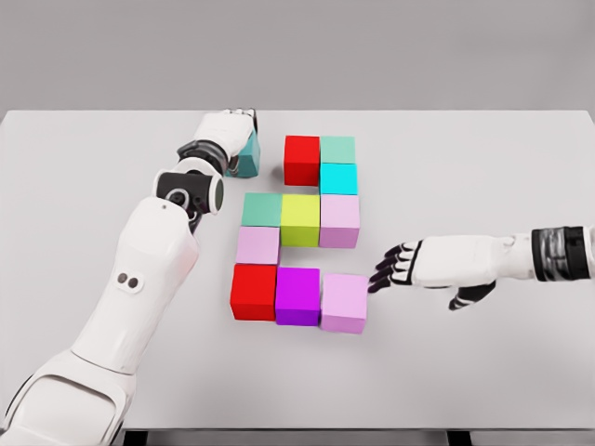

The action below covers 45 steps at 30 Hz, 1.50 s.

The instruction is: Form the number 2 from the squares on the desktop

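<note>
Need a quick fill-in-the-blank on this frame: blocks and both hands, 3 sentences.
1. The left hand is closed around a ___ cube at the top left of the figure.
2. The right hand is open, with its fingertips next to the pale ___ cube at the bottom right.
3. In the middle row, the yellow-green cube sits between a green cube and a pale ___ cube.

Missing words: teal; pink; pink

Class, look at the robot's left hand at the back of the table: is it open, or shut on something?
Shut on the teal cube. The left hand wraps over it, left of the red cube; only its right side shows.
</note>
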Tool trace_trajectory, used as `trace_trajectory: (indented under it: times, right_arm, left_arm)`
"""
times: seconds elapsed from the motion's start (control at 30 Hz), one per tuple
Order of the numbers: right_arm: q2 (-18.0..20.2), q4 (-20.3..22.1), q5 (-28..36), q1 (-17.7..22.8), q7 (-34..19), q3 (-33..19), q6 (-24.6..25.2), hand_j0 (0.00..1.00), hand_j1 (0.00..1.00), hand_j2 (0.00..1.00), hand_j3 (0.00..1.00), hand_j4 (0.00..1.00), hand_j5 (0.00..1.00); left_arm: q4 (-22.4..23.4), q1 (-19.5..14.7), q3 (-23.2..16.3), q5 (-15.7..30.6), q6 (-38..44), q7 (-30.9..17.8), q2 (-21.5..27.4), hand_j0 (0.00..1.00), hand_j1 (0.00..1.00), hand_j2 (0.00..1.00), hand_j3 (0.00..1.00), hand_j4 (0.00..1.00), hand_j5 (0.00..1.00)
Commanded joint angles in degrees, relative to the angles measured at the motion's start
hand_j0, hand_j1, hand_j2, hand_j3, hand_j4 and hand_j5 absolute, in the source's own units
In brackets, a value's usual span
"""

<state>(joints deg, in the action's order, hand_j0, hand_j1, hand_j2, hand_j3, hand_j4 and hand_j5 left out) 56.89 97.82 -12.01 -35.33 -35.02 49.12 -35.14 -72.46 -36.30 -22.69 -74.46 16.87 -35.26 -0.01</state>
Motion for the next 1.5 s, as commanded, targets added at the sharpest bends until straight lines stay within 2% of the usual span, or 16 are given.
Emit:
trace_trajectory:
  times: [0.0,0.13,0.3,0.37,0.67,0.77,1.1,1.27,1.3,1.4,1.43,1.47]
  right_arm:
    - [-0.2,-1.5,0.3,0.0,0.0,-0.2,0.1,1.00,1.00,1.00,1.00,1.00,1.00]
    - [0.0,-2.0,0.4,-0.4,0.0,-0.3,0.1,1.00,1.00,1.00,1.00,1.00,1.00]
    - [1.0,-0.2,-0.3,0.4,0.0,1.9,0.1,1.00,1.00,1.00,1.00,1.00,1.00]
    - [0.4,-0.6,-2.6,0.4,0.0,1.9,0.1,1.00,1.00,1.00,1.00,1.00,1.00]
    - [-0.4,-0.7,-3.7,0.4,0.0,1.9,0.1,1.00,1.00,1.00,1.00,1.00,1.00]
    - [-1.8,-0.7,-4.4,0.4,0.0,1.9,0.1,1.00,1.00,1.00,1.00,1.00,1.00]
    - [-2.9,-0.8,-4.4,0.1,0.0,1.9,0.1,1.00,1.00,1.00,1.00,1.00,1.00]
    - [-2.9,-4.6,-4.3,-0.4,0.0,0.7,0.1,1.00,1.00,1.00,1.00,1.00,1.00]
    - [-2.9,-5.3,-4.2,-0.4,0.0,0.1,0.1,1.00,1.00,1.00,1.00,1.00,1.00]
    - [-2.7,-8.4,-3.6,0.2,0.0,-8.9,0.1,1.00,1.00,1.00,1.00,1.00,1.00]
    - [-2.7,-9.5,-3.1,0.7,0.0,-12.5,0.1,1.00,1.00,1.00,1.00,1.00,1.00]
    - [-2.7,-12.0,-0.8,2.6,0.0,-19.0,0.1,1.00,1.00,1.00,1.00,1.00,1.00]
  left_arm:
    - [0.0,0.0,-0.5,-0.2,0.0,0.3,0.0,0.16,0.16,0.16,0.16,0.16,0.16]
    - [0.0,-0.1,-0.4,-0.2,0.1,0.3,0.0,0.15,0.15,0.15,0.15,0.15,0.15]
    - [1.2,-0.4,-0.4,-0.8,0.6,0.3,0.0,0.15,0.15,0.15,0.15,0.15,0.15]
    - [1.2,-0.4,-0.4,-0.9,0.6,0.3,0.0,0.15,0.15,0.15,0.15,0.15,0.15]
    - [1.1,-0.4,-2.1,-1.3,0.6,0.3,0.0,0.15,0.15,0.15,0.15,0.15,0.15]
    - [1.0,-0.4,-2.8,-1.3,0.6,0.3,0.0,0.15,0.15,0.15,0.15,0.15,0.15]
    - [0.7,-1.0,-3.0,-1.3,2.2,0.3,0.0,0.16,0.16,0.16,0.16,0.16,0.16]
    - [0.4,-1.0,-5.1,-0.8,2.2,0.3,0.0,0.16,0.16,0.16,0.16,0.16,0.16]
    - [0.4,-1.0,-5.5,-0.6,2.2,0.3,0.0,0.16,0.16,0.16,0.16,0.16,0.16]
    - [0.3,-1.0,-5.5,-0.5,2.1,0.3,0.0,0.16,0.16,0.16,0.16,0.16,0.16]
    - [0.3,-1.0,-5.5,-0.5,2.1,0.3,0.0,0.16,0.16,0.16,0.16,0.16,0.16]
    - [0.3,-1.0,-5.5,-0.5,2.1,0.3,0.0,0.16,0.16,0.16,0.16,0.16,0.16]
